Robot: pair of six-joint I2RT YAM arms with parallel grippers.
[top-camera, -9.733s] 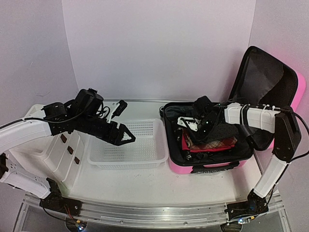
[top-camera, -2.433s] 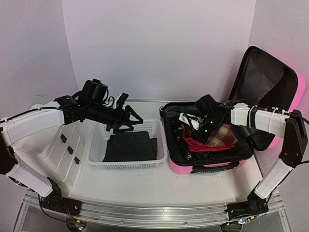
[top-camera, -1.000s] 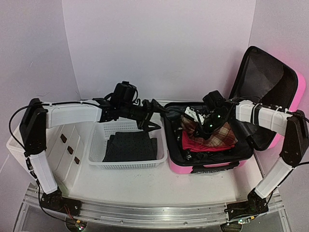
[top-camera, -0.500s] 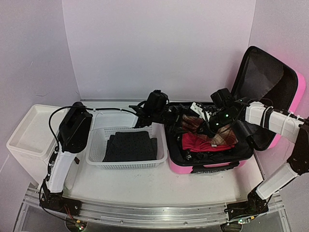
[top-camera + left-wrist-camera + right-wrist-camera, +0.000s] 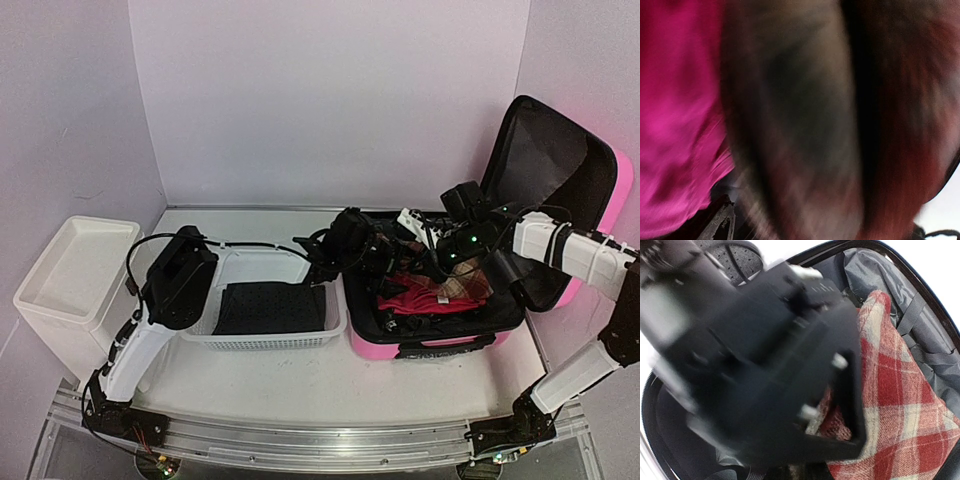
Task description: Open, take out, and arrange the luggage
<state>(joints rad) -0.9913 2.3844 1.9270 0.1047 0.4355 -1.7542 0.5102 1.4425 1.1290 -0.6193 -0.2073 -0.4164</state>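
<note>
The luggage (image 5: pixel 372 349), a pink hard-shell suitcase, lies open at the right with its black-lined lid (image 5: pixel 545 160) standing up. Inside it, my right gripper (image 5: pixel 436 270) is shut on a red plaid cloth (image 5: pixel 462 285) and holds it raised over a magenta garment (image 5: pixel 408 299). My left gripper (image 5: pixel 388 262) reaches in from the left, right next to the plaid cloth. In the right wrist view my left gripper's dark open jaws straddle an edge of the plaid cloth (image 5: pixel 900 390). The left wrist view is a blur of magenta (image 5: pixel 670 125) and plaid.
A white mesh basket (image 5: pixel 262 343) with a folded black garment (image 5: pixel 270 308) stands left of the suitcase, under my left arm. A white drawer unit (image 5: pixel 70 270) sits at the far left. Black straps and grey lining (image 5: pixel 875 275) fill the suitcase's back.
My left arm has swung right from above the basket into the suitcase. The right gripper has risen slightly and closed on the plaid cloth.
</note>
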